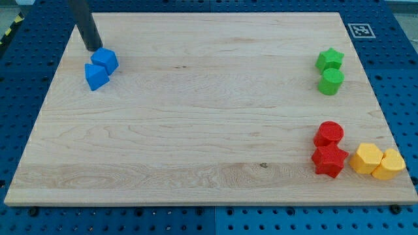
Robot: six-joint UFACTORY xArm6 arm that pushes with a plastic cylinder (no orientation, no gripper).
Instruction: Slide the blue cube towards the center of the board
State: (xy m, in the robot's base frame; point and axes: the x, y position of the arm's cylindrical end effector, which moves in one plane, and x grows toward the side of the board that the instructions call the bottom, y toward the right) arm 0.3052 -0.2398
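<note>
Two blue blocks sit touching near the board's top left. The upper one (105, 60) looks like the blue cube; the lower one (96, 76) is a blue wedge-like block just below and to its left. My dark rod comes down from the view's top, and my tip (93, 48) rests on the wooden board (196, 111) just above and left of the blue cube, very close to or touching its upper left edge.
A green star (330, 59) and a green cylinder (331, 81) sit at the right. A red cylinder (328, 134), a red star (329, 160) and two yellow blocks (367, 158) (390, 164) sit at the bottom right. A marker tag (360, 30) is at the top right corner.
</note>
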